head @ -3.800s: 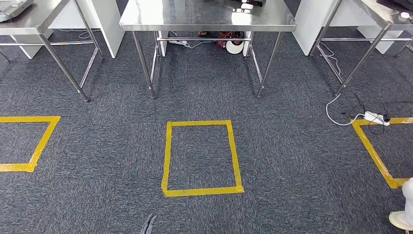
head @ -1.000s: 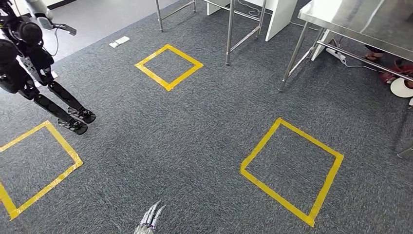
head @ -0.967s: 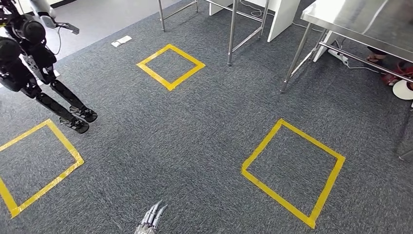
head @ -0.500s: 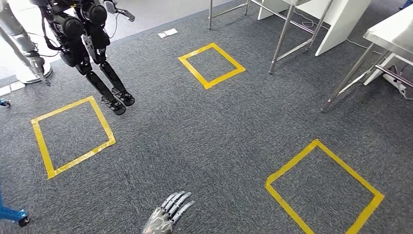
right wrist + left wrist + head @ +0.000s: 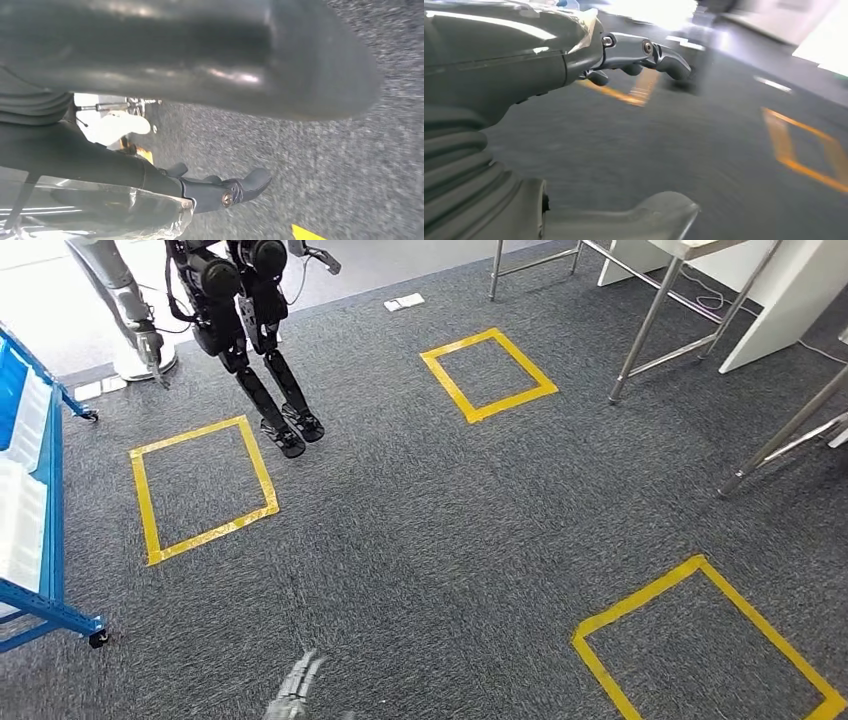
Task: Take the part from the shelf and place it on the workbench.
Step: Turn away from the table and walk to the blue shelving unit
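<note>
The left robot hand (image 5: 293,695) hangs low over the grey carpet (image 5: 420,540), its fingers (image 5: 659,52) loosely apart and holding nothing; in the left wrist view the thumb (image 5: 644,220) sits well apart from them, though that picture is blurred. The right robot hand (image 5: 220,192) also holds nothing, its dark fingers gently bent over the carpet with a gap to the thumb (image 5: 200,55); it looks open, as far as the close view lets one judge.

A blue shelf (image 5: 40,490) on small wheels stands at the left edge of the floor, with white trays on its levels; whether the part lies among them cannot be made out. Just beside the shelf a yellow tape square (image 5: 200,488) marks the carpet; a second square (image 5: 488,374) lies farther off, and a third (image 5: 710,640) sits near the right corner of the floor. A black humanoid robot (image 5: 250,330) stands at the far corner of the first square, with a silver stand (image 5: 125,310) near it. The metal legs of a worktop (image 5: 650,325) rise along the far right edge, beside a white panel (image 5: 780,300); a small white strip (image 5: 404,302) lies on the carpet at the far edge.
</note>
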Robot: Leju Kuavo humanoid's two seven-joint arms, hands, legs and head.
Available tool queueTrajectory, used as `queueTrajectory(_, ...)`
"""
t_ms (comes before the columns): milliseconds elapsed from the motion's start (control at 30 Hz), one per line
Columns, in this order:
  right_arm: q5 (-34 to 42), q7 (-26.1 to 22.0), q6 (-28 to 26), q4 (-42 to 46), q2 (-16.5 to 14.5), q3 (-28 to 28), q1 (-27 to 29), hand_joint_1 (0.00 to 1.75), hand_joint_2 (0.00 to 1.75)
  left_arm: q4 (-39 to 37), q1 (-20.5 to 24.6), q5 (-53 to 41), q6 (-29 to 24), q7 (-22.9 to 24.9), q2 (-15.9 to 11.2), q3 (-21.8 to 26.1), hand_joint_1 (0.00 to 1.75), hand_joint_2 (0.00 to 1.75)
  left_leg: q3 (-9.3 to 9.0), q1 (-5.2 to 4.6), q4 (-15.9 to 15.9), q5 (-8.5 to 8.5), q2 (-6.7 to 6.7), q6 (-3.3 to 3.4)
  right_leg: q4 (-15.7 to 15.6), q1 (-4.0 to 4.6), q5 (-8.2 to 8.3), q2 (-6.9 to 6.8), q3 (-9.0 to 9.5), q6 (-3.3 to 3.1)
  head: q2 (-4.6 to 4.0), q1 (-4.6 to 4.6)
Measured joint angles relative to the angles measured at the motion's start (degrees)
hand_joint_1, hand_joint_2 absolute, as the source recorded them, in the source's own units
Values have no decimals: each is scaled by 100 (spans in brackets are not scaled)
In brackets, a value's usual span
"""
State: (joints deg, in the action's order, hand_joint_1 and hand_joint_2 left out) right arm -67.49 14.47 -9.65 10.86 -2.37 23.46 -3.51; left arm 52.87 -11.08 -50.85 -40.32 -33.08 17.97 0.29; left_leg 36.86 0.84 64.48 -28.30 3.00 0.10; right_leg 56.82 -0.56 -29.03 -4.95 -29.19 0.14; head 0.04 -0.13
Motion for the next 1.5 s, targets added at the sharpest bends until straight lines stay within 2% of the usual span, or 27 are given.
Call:
queueTrajectory(67,-38,0,-2,0,-19,25,7,0,0,123,-12,189,-5,36,54,517,0,0,-279,-36,-497,132,206,51,2,43,-49,-113,30,71,0,7)
queueTrajectory(100,-57,0,-2,0,-23,35,8,0,0,151,-14,222,-7,-38,68,677,0,0,-306,-65,-557,124,207,83,2,59,-67,-176,49,103,0,12)
queueTrajectory(167,-84,0,-1,3,-33,49,-10,0,0,187,-46,242,-7,-160,104,879,0,0,-309,-86,-591,151,34,166,13,55,-108,-270,90,166,0,20)
queueTrajectory(233,-92,-3,-1,7,-46,54,-26,0,0,221,-78,258,-9,-200,153,1021,0,0,-326,-72,-645,206,-117,259,252,26,-269,-37,8,191,0,31)
queueTrajectory(300,-98,-7,-1,9,-56,56,-12,0,0,243,-81,278,-11,-272,182,1115,0,0,-324,-63,-664,238,-277,311,915,-5,-591,325,-294,159,0,49)
queueTrajectory(367,-113,-10,1,9,-55,58,14,0,0,235,-84,296,-6,-442,203,1160,0,0,-314,-73,-660,246,-467,323,1576,-16,-811,448,-632,164,0,53)
queueTrajectory(400,-129,-13,5,9,-51,60,22,0,0,222,-88,313,-4,-530,212,1165,0,0,-314,-75,-657,249,-565,323,1652,-19,-788,465,-688,199,0,55)
queueTrajectory(433,-148,-18,13,9,-47,60,21,0,0,206,-92,330,-2,-595,221,1160,0,0,-319,-75,-654,252,-658,319,1491,-27,-667,482,-633,251,0,55)
queueTrajectory(467,-169,-25,22,9,-43,61,15,0,0,188,-93,345,-1,-629,231,1148,0,0,-326,-72,-650,255,-744,310,1133,-47,-483,534,-481,307,0,56)
queueTrajectory(533,-200,-48,46,9,-39,61,-1,0,0,160,-93,372,0,-638,253,1107,0,0,-326,-82,-632,258,-886,269,376,-91,-162,771,-173,366,0,61)
queueTrajectory(600,-231,-67,72,9,-39,61,-9,0,0,139,-96,404,1,-639,279,990,0,0,-306,-106,-626,266,-990,211,91,-85,-55,892,-69,299,0,61)
queueTrajectory(667,-269,-72,90,9,-40,62,-14,0,0,116,-108,466,1,-640,297,769,0,0,-272,-99,-626,283,-1077,157,81,-76,-24,766,-44,196,0,55)
queueTrajectory(733,-299,-73,96,9,-39,64,-25,0,0,85,-115,541,0,-640,309,569,0,0,-163,-91,-436,150,-881,113,63,-93,12,635,-26,106,0,33)
queueTrajectory(800,-313,-73,97,9,-38,69,-18,0,0,51,-102,588,-1,-640,318,481,0,0,121,-87,176,-218,-516,73,53,-67,21,487,-33,26,0,-5)
queueTrajectory(867,-311,-67,97,9,-33,91,7,0,0,35,-93,602,-1,-639,308,603,0,0,444,-68,874,-519,-360,42,55,-29,11,312,-44,-13,0,-22)
queueTrajectory(900,-309,-64,97,9,-29,103,12,0,0,35,-94,601,-1,-639,303,737,0,0,501,-62,1005,-531,-333,37,56,-18,6,231,-48,-18,0,-23)
queueTrajectory(933,-307,-62,97,9,-26,112,10,0,0,35,-97,601,-1,-639,298,884,0,0,436,-60,902,-438,-306,40,56,-12,2,157,-49,-22,0,-25)
queueTrajectory(967,-307,-61,97,9,-25,117,4,0,0,39,-97,601,-3,-639,291,1011,0,0,252,-64,580,-271,-252,58,56,-8,-1,89,-44,-25,0,-27)
queueTrajectory(1033,-307,-61,97,9,-31,122,-6,0,0,53,-85,600,-4,-640,276,1171,0,0,-204,-101,-228,13,14,123,59,18,-21,-32,-22,-8,0,-26)
queueTrajectory(1100,-309,-61,97,9,-34,134,-10,0,0,67,-62,594,-4,-639,279,1252,0,0,-396,-151,-593,85,163,174,58,46,-46,-141,0,32,0,-18)
queueTrajectory(1167,-324,-57,97,12,-34,144,-25,0,0,69,-51,580,-3,-638,286,1356,0,0,-399,-171,-633,107,30,209,40,68,-62,-262,35,75,0,-15)
queueTrajectory(1200,-337,-55,98,15,-32,147,-35,0,0,66,-49,565,-4,-638,287,1427,0,0,-421,-159,-672,137,-39,232,59,62,-87,-237,41,99,0,-14)
queueTrajectory(1267,-364,-50,102,21,-31,160,-41,0,0,59,-13,534,-3,-636,288,1596,0,0,-454,-110,-753,204,-181,290,354,49,-266,44,-72,121,0,-8)
queueTrajectory(1333,-388,-33,116,22,-22,187,-25,0,0,44,42,497,-2,-621,293,1741,0,0,-435,-86,-769,234,-340,318,1057,10,-589,371,-406,100,0,8)
queueTrajectory(1400,-408,-3,148,22,-3,208,-5,0,0,18,63,465,-1,-563,297,1875,0,0,-420,-83,-764,245,-525,313,1578,-12,-755,454,-667,131,0,19)
queueTrajectory(1433,-412,9,162,22,6,213,1,0,0,5,64,456,-1,-534,297,1941,0,0,-419,-79,-758,251,-615,305,1540,-26,-696,466,-656,180,0,21)
queueTrajectory(1500,-415,17,174,22,19,216,-1,0,0,-15,70,448,-1,-503,297,2036,0,0,-415,-62,-726,250,-780,269,843,-85,-363,564,-338,312,0,22)
